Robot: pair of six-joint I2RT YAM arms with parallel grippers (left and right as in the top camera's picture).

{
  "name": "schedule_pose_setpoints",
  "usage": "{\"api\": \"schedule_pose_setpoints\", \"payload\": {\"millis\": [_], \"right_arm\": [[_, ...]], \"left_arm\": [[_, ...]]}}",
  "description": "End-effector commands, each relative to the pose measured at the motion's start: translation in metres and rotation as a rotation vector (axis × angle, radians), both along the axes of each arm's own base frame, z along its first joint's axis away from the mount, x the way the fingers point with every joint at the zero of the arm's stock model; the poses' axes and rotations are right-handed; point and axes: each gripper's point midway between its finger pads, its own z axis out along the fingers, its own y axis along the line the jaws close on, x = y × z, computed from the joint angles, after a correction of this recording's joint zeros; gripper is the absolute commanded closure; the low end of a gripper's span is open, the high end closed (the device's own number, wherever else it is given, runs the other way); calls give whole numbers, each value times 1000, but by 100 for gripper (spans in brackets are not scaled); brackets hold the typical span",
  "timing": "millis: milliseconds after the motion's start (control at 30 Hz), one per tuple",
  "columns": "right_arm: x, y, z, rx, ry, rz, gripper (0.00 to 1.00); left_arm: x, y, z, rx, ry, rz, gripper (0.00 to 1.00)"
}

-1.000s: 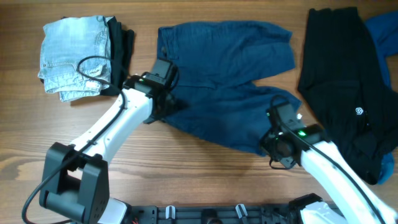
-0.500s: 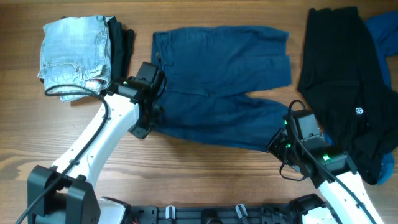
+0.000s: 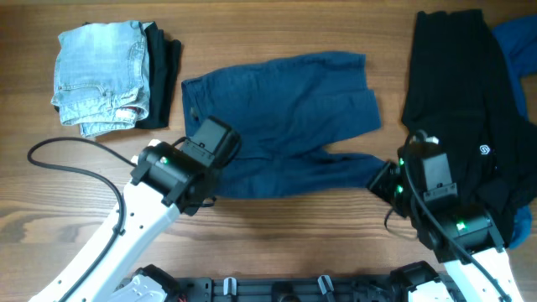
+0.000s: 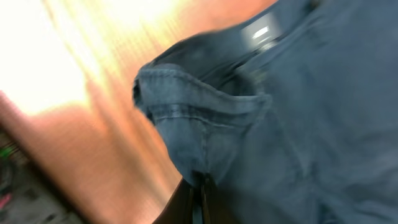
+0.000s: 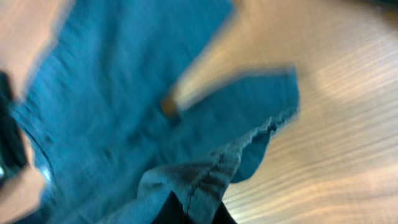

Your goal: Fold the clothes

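wooden table (image 3: 294, 243), navy shorts (image 3: 285, 109) lengthwise left-right, waistband left, legs right

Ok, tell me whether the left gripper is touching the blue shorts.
Touching. The left wrist view shows the left gripper closed on a bunched fold of the blue shorts, with the cloth running down between its fingers.

- Both wrist views are motion-blurred: the shorts (image 4: 298, 124) show no crisp detail, and the pale label (image 4: 261, 32) is unreadable.
- The left end effector (image 4: 198, 202) and right end effector (image 5: 194, 211) are cut off by the bottom edge.
- Overhead, the left arm (image 3: 180, 164) covers the shorts' near corner.
- The black garment (image 3: 457, 92) runs past the right edge and hides most of a blue garment (image 3: 516, 42).
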Motion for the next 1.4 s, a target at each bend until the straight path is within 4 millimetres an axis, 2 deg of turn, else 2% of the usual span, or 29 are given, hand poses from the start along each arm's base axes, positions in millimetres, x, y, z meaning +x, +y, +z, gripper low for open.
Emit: {"api": "schedule_pose_setpoints", "payload": {"millis": [0, 67, 100, 200, 333, 500, 600, 700, 833, 933, 1200, 1233, 1267, 1300, 1333, 1367], "right_arm": [[42, -20, 23, -174, -150, -21, 96], [62, -22, 25, -220, -194, -31, 96], [81, -23, 26, -261, -229, -28, 96], [118, -20, 23, -316, -296, -33, 96], [160, -14, 6, -332, -346, -52, 96], [190, -25, -18, -329, -360, -102, 96], [204, -32, -27, -327, -383, -131, 96], [223, -33, -25, -332, -457, -136, 96], [247, -28, -24, -329, -565, -139, 95], [259, -24, -31, -324, -612, -132, 96], [289, -18, -76, -321, -622, -131, 96], [295, -17, -81, -321, -623, -131, 87], [302, -15, -83, -319, -630, -133, 53], [307, -15, -82, -320, -639, -134, 0], [314, -15, -78, -329, -652, -130, 0], [318, -15, -72, -333, -667, -133, 0]], "left_arm": [[34, 13, 11, 120, -174, 50, 96], [50, 11, 12, 142, -228, 64, 96], [65, 11, 12, 175, -278, 80, 96], [92, 14, 17, 256, -387, 119, 96], [124, 12, 20, 316, -521, 174, 96], [157, 10, 10, 315, -610, 245, 96], [186, 9, 6, 342, -643, 196, 96], [217, 8, 7, 368, -701, 154, 96], [244, 5, 7, 340, -759, 118, 96], [256, 9, 2, 310, -781, 128, 96], [289, 21, -36, 261, -822, 170, 94], [293, 20, -41, 253, -833, 173, 83], [297, 18, -45, 246, -849, 178, 57], [298, 18, -47, 243, -856, 181, 12], [300, 18, -46, 254, -861, 168, 0], [302, 18, -43, 271, -863, 144, 0]]}}
